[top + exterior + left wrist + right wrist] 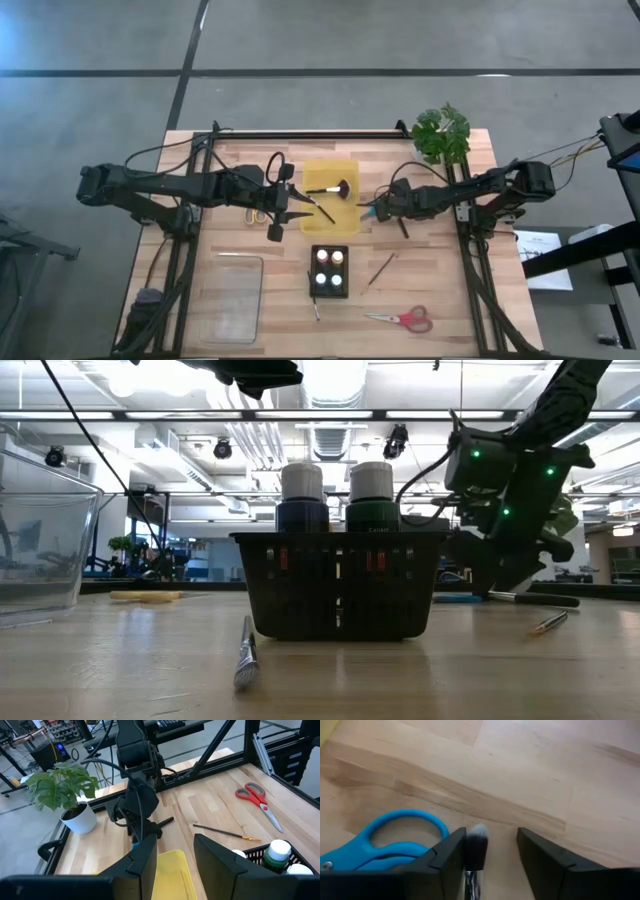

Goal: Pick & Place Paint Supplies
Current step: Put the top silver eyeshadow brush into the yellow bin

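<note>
A brush with a dark, white-tipped bristle head (pixel 476 846) lies on the table between the open fingers of my right gripper (pixel 490 857), close to one finger; its dark handle (pixel 403 228) shows behind the gripper. My right gripper (pixel 378 210) points steeply down at it, right of the yellow bin (pixel 345 168). The bin holds a broad black-bristled brush (pixel 332 189), and a thin brush (pixel 320 208). My left gripper (pixel 280 208) hangs open above the bin's left side, holding nothing. A black basket (pixel 330 285) holds paint bottles (pixel 372 500). My right gripper has its fingers on either side of the brush's bristle end (pixel 476 851), coming from above and slanting down. The brush lies flat on the table, right beside the inner face of one finger (pixel 451 854); whether they touch I cannot tell.
Blue scissors (pixel 380 845) lie right beside the right gripper. Also on the table: a thin brush (pixel 380 268), another brush (pixel 316 308) near the basket, red scissors (pixel 402 320), a clear container (pixel 230 295) and a potted plant (pixel 441 135) at the far right.
</note>
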`<act>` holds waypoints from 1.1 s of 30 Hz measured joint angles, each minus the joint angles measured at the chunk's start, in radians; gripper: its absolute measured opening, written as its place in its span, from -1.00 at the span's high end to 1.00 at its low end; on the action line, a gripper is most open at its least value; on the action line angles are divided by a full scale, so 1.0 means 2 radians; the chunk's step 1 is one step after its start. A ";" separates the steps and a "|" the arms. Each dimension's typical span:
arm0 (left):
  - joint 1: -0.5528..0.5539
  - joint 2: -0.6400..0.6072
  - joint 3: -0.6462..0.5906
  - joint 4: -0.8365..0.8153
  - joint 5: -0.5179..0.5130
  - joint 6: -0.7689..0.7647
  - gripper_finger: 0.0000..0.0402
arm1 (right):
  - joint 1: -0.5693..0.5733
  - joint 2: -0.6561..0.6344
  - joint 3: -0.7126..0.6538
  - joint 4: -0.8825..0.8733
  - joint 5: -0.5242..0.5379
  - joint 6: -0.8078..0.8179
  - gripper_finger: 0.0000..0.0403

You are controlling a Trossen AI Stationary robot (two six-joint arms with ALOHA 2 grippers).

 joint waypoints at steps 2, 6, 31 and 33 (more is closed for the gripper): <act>0.000 0.000 0.000 0.000 0.000 0.000 0.31 | 0.000 -0.003 0.000 0.005 -0.005 -0.008 0.36; 0.000 0.000 0.000 -0.001 0.000 0.000 0.31 | 0.000 -0.016 -0.003 0.019 -0.013 -0.035 0.84; 0.000 0.000 0.000 -0.007 0.000 0.000 0.31 | 0.048 -0.174 -0.002 0.187 0.036 -0.176 0.96; 0.000 0.000 0.000 -0.007 0.000 0.000 0.31 | 0.049 -0.193 -0.002 0.257 0.002 -0.228 0.96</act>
